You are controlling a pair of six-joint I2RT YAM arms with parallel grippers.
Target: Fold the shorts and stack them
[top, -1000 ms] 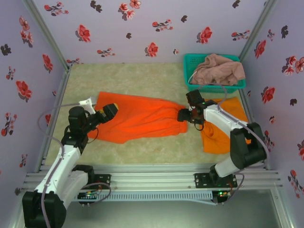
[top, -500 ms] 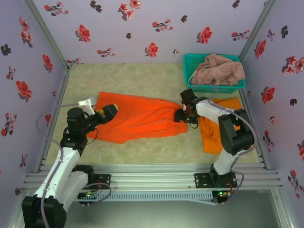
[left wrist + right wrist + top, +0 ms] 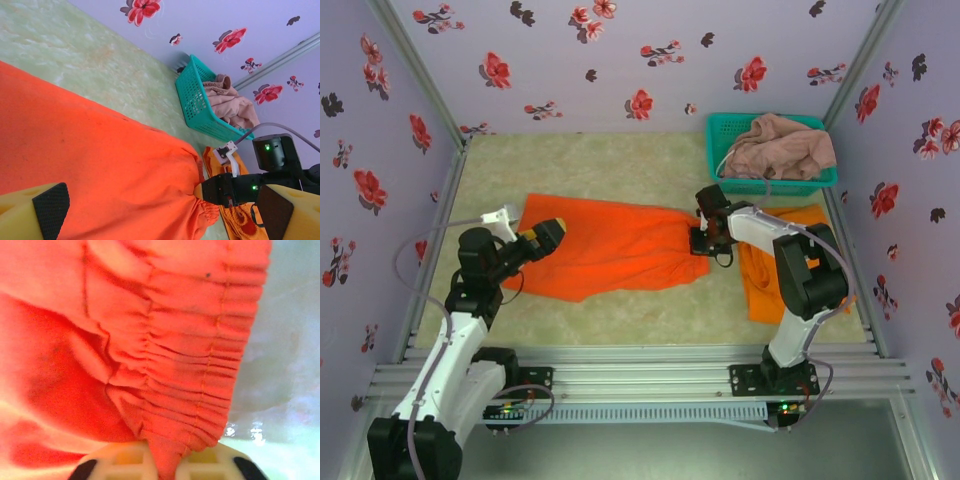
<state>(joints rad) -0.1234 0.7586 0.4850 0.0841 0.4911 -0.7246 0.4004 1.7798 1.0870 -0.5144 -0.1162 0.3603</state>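
One bright orange pair of shorts [image 3: 610,252] lies spread across the middle of the mat. My right gripper [image 3: 699,240] is shut on the gathered waistband [image 3: 200,385] at its right end, and the cloth is pinched between the pale fingers [image 3: 120,466]. My left gripper [image 3: 546,238] hovers open over the left end of the same shorts [image 3: 100,160], its yellow fingers [image 3: 30,212] wide apart with nothing held. A second orange pair [image 3: 782,275] lies under the right arm. The pink-beige shorts [image 3: 782,145] are heaped in the basket.
The teal mesh basket [image 3: 720,165] stands at the back right against the wall, also in the left wrist view [image 3: 197,107]. Flowered walls close in the mat on three sides. Bare mat [image 3: 600,165] lies behind the spread shorts.
My right gripper slid slightly left and back onto the waistband and closed on it. The left gripper stayed open and almost still.
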